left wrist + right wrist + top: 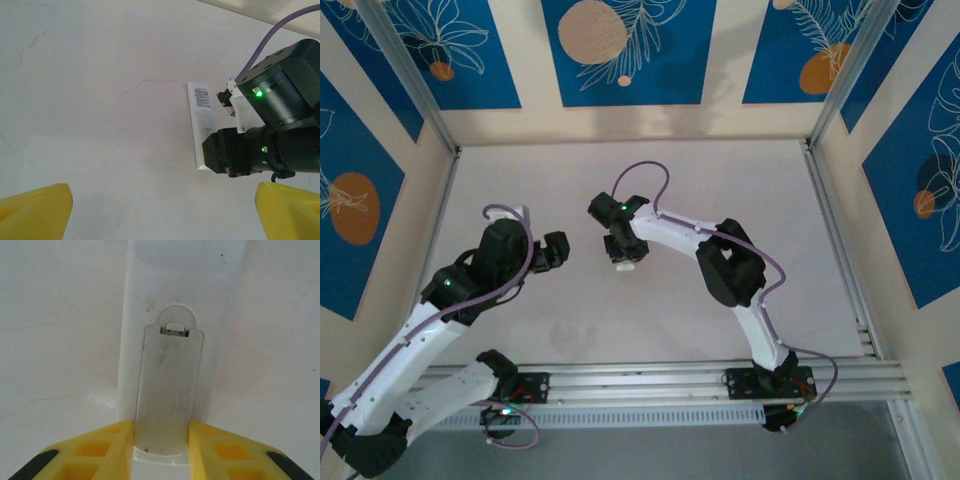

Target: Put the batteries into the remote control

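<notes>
The remote control [175, 285] lies on the table with its back up, a white bar with a grey battery cover [170, 390] set into it. My right gripper [161, 450] points down at its near end, and the yellow fingers [100, 450] press against the cover's two long edges. In the left wrist view the remote control [201, 117] lies to the upper right, its end hidden under the right wrist. My left gripper [162, 215] hangs open to the left of it, holding nothing. The batteries are out of view.
The pale table [720, 200] is boxed in by blue patterned walls and metal posts. From above, the left gripper [555, 252] and right gripper [623, 255] hang a short gap apart at mid-table. A rail [650, 380] runs along the near edge.
</notes>
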`<action>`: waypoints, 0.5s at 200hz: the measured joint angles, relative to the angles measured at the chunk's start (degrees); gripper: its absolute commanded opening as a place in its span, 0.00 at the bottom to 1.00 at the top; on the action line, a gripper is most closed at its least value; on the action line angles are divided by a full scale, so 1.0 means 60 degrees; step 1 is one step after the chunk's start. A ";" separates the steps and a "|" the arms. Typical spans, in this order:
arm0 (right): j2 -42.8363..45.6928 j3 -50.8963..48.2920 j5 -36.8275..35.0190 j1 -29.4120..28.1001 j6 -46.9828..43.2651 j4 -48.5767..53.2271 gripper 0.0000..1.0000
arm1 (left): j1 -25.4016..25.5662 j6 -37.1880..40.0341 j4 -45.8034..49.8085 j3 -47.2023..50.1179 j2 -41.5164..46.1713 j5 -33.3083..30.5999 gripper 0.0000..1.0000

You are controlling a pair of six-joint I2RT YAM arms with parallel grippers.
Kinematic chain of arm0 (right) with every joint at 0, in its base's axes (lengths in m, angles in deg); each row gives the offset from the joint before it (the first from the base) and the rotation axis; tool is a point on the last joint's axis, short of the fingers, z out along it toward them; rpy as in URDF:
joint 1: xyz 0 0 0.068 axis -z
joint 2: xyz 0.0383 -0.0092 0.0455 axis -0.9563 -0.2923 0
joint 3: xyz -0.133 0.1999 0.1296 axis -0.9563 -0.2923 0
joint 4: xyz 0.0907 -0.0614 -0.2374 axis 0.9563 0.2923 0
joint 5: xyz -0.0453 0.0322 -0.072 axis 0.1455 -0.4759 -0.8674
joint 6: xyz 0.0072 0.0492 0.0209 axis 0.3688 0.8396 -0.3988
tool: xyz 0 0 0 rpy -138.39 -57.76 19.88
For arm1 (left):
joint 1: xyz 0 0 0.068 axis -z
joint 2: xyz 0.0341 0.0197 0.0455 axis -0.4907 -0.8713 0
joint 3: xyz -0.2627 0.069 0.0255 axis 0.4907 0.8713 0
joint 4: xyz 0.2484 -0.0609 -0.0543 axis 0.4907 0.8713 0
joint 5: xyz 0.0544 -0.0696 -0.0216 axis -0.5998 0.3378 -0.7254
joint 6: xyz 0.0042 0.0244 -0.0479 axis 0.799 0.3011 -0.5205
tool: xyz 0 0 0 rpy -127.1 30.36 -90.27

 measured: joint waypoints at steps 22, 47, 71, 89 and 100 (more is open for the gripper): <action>-0.0033 0.0095 -0.0004 0.0000 0.0004 0.0117 0.32 | -0.0015 0.0000 0.0000 0.0022 0.0000 0.0000 0.94; -0.0047 0.0138 -0.0007 0.0000 0.0004 0.0189 0.36 | -0.0015 0.0000 0.0000 0.0033 0.0000 0.0000 0.94; -0.0047 0.0168 -0.0033 0.0000 0.0000 0.0302 0.38 | -0.0018 0.0000 -0.0018 0.0076 0.0000 0.0007 0.94; -0.0066 0.0255 -0.0029 0.0000 0.0004 0.0397 0.37 | -0.0033 -0.0004 -0.0033 0.0084 0.0000 0.0036 0.94; -0.0080 0.0299 -0.0029 0.0000 0.0000 0.0412 0.36 | -0.0036 -0.0004 -0.0033 0.0084 0.0004 0.0040 0.94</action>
